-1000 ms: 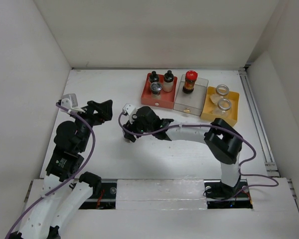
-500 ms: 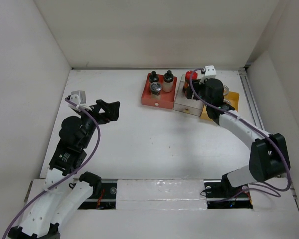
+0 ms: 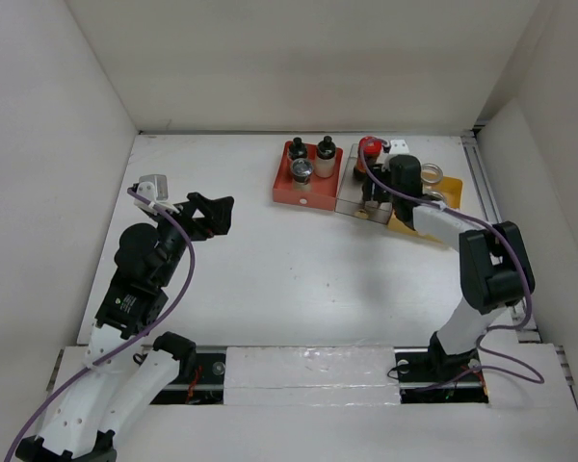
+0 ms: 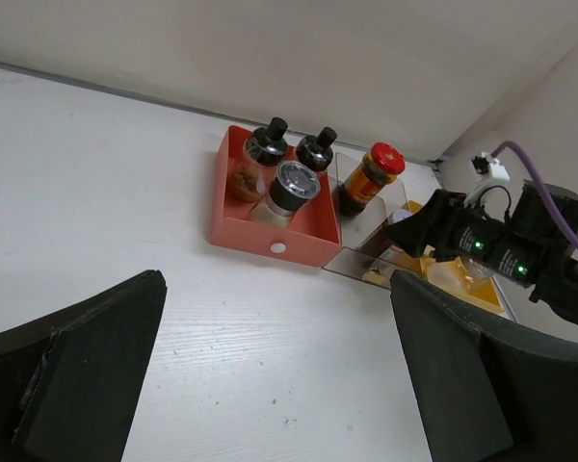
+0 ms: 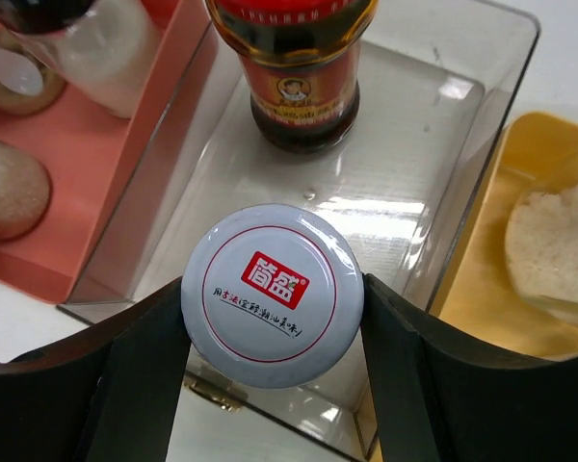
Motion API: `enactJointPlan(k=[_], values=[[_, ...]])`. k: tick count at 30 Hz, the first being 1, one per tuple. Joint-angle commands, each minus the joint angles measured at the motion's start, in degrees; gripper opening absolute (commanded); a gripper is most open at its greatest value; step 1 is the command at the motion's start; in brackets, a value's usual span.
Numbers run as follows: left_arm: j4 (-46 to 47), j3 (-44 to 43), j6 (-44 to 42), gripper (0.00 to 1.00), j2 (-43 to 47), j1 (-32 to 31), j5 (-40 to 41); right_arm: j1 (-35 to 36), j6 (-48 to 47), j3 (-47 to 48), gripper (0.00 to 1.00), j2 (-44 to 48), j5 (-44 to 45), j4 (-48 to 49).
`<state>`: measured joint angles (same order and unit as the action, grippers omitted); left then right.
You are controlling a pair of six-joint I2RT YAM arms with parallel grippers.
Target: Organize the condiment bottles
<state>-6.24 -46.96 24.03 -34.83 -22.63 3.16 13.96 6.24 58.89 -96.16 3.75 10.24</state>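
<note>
My right gripper [image 3: 375, 199] is shut on a white-capped bottle [image 5: 273, 294], one finger on each side of the cap, over the near end of the clear tray [image 5: 395, 173]. A red-capped bottle of dark sauce [image 3: 368, 147] stands at the far end of that tray and also shows in the right wrist view [image 5: 303, 87]. The red tray [image 3: 303, 199] holds two black-capped bottles [image 3: 297, 149] and a silver-capped one [image 3: 302, 171]. The yellow tray [image 3: 450, 189] holds clear jars [image 3: 430, 174]. My left gripper [image 3: 212, 214] is open and empty, well to the left of the trays.
The three trays stand side by side at the back right of the white table. White walls close in the left, back and right. A rail [image 3: 491, 221] runs along the right edge. My right arm [image 4: 501, 252] shows in the left wrist view.
My right gripper has swung from the table's left middle to the clear tray with the white-capped bottle and is now over it. My left gripper has shifted slightly right.
</note>
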Motion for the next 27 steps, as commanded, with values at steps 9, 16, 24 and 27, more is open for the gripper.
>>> enactJointPlan(k=[9,16,24,27], values=[[2.46,-1.47,-0.83,1.0,-0.06,0.31,-1.05,0.19,-0.09,5.35,0.91,-1.49,0.82,6.55],[2.46,-1.47,-0.83,1.0,-0.06,0.31,-1.05,2.03,-1.23,4.83,0.99,10.89,-2.16,4.1],[2.46,-1.47,-0.22,1.0,2.04,0.31,0.61,16.7,-4.75,-2.0,0.99,29.0,-9.36,-0.57],[2.46,-1.47,-0.21,1.0,3.36,0.31,0.62,21.79,-5.27,-4.92,0.99,33.22,-17.33,-2.67]])
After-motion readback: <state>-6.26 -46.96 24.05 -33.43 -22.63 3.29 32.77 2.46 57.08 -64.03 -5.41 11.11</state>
